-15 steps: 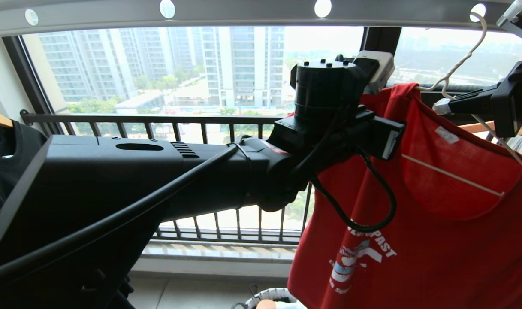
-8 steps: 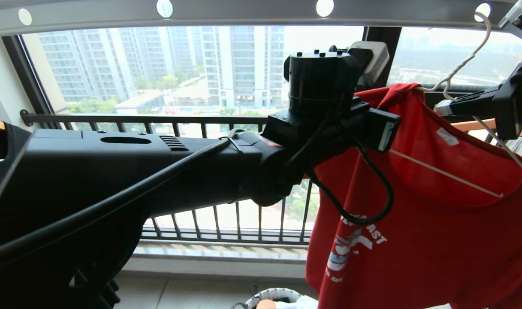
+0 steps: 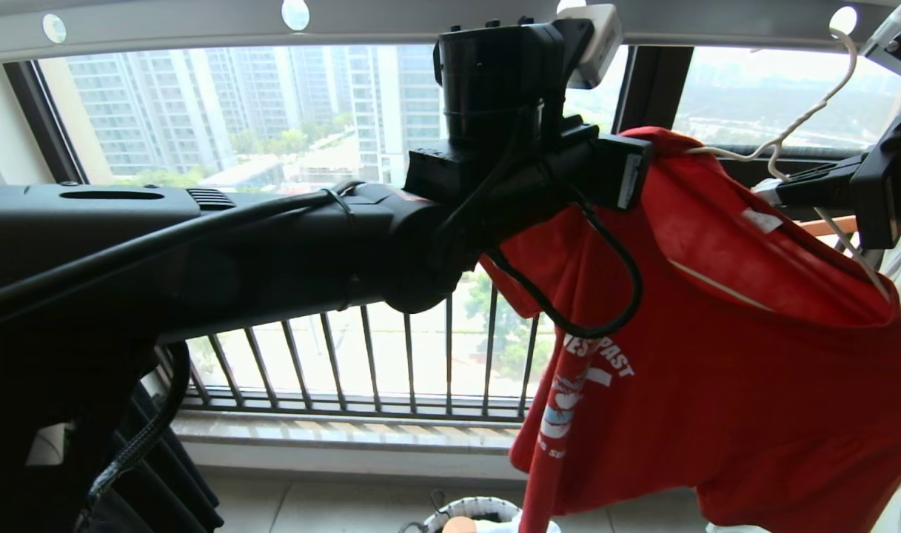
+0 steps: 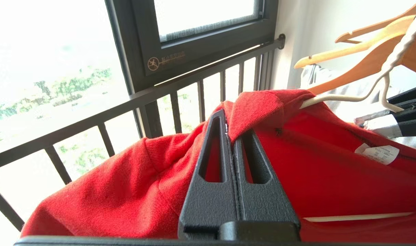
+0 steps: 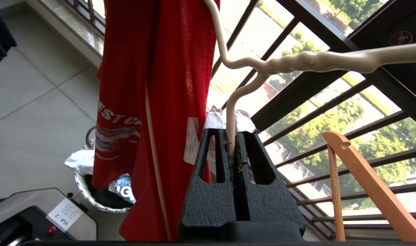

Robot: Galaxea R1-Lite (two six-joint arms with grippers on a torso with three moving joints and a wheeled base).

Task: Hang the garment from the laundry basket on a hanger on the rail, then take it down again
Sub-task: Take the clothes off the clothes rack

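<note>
Head view: my left arm [image 3: 272,244] runs across the middle of the frame from the left edge, its wrist reaching the red garment [image 3: 739,355] at centre right. The garment hangs on the pale wire hanger [image 3: 798,122], whose hook goes up to the grey rail [image 3: 420,18] in the upper right corner. My right gripper [image 3: 772,191] enters from the right edge, at the hanger's neck. The laundry basket [image 3: 469,511] peeps in at the bottom edge.

Left wrist view: my left gripper [image 4: 230,135] is clamped tight on a fold of the garment [image 4: 125,184] at centre frame, at the shoulder, where the hanger [image 4: 334,99] arm slips inside. Wooden hangers [image 4: 358,54] sit upper right.

Right wrist view: my right gripper [image 5: 231,143] is pinched on the hanger [image 5: 296,61] wire at centre. The garment [image 5: 153,85] drapes at left, above the laundry basket [image 5: 91,196] at lower left.
</note>
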